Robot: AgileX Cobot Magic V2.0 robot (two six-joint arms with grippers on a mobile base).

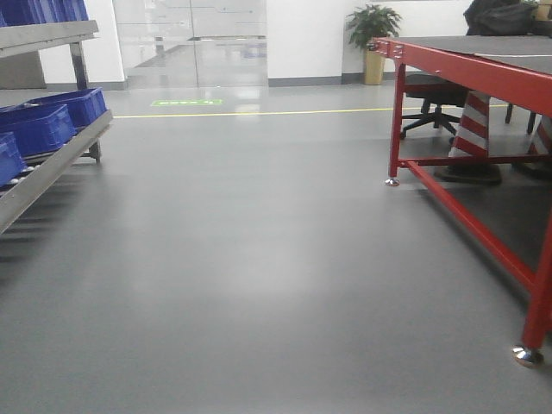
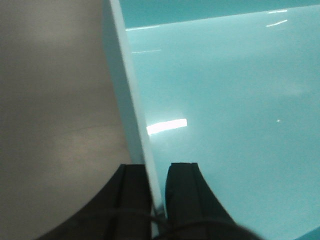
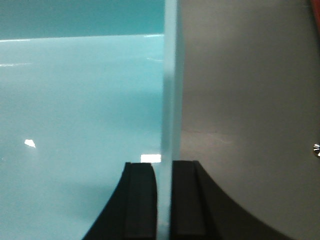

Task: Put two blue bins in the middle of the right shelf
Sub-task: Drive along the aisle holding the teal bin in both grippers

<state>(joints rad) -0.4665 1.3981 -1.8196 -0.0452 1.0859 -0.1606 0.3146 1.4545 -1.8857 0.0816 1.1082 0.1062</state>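
Tightly, fingers (image 2: 182, 195) astride pale-blue bin (image 2: 225, 100) rim.

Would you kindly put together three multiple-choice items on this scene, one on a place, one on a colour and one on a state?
1. In the front view, on which side does the red table stand?
A) left
B) right
C) middle of the floor

2. What colour is the bin that the left claw holds?
A) pale cyan
B) orange
C) black

3. How is the right claw?
A) wide open, holding nothing
B) shut on the bin's wall
C) out of view

Answers:
1 B, its red frame runs along the right edge.
2 A, the smooth wall and inside look pale cyan.
3 B, the thin upright wall sits pinched in it.
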